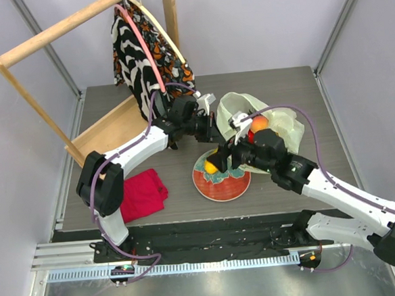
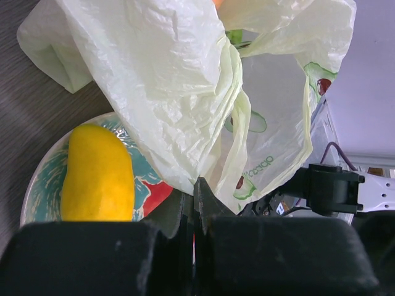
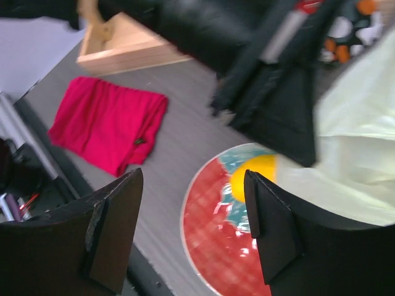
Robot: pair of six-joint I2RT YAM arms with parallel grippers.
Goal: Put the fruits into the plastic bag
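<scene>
Thin crinkly translucent plastic bag (image 2: 166, 92); mango (image 2: 99, 176) smooth & glossy; red cloth (image 3: 111, 126) matt; rack (image 1: 60, 26) bare wood

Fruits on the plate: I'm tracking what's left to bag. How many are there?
1: a yellow mango on the plate, beside the plastic bag. The bag covers part of the plate, so more may be hidden.

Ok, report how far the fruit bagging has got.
Done: a peach and a red fruit appear to sit inside the plastic bag. In hand: the left gripper pinches the bag's edge, and the right gripper hangs open and empty over the plate. Left: one yellow mango on the plate.
</scene>
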